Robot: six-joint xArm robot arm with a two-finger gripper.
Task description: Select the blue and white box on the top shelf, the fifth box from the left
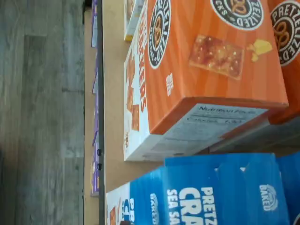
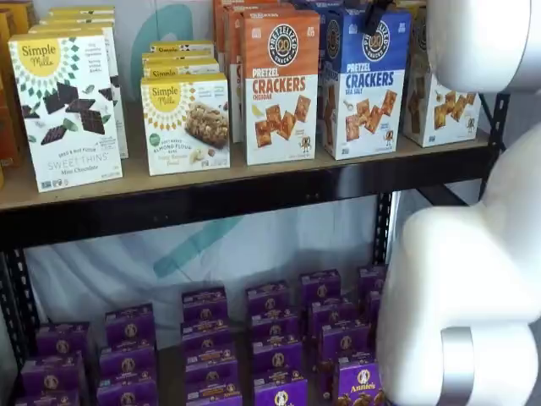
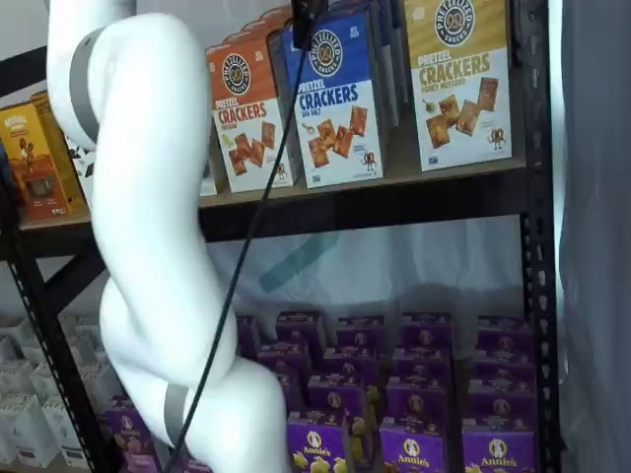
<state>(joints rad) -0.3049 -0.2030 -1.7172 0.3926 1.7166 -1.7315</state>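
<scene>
The blue and white box (image 2: pixel 365 85) stands on the top shelf (image 2: pixel 127 182), between an orange cheddar box (image 2: pixel 281 85) and a yellow-topped box (image 2: pixel 439 101). It shows in both shelf views (image 3: pixel 338 99). The wrist view looks down on its blue top (image 1: pixel 220 192) and on the orange box (image 1: pixel 206 61) beside it. My gripper (image 2: pixel 374 15) shows only as black fingers hanging from the top edge just in front of the blue box's upper part, also in a shelf view (image 3: pixel 308 15) with a cable beside it. No gap between the fingers shows, and no box is in them.
Simple Mills boxes (image 2: pixel 68 110) stand further left on the top shelf. Purple Annie's boxes (image 2: pixel 270 338) fill the lower shelf. My white arm (image 2: pixel 465 279) covers the right of one shelf view and the left (image 3: pixel 148 227) of the other. A black upright (image 3: pixel 537 246) stands at the right.
</scene>
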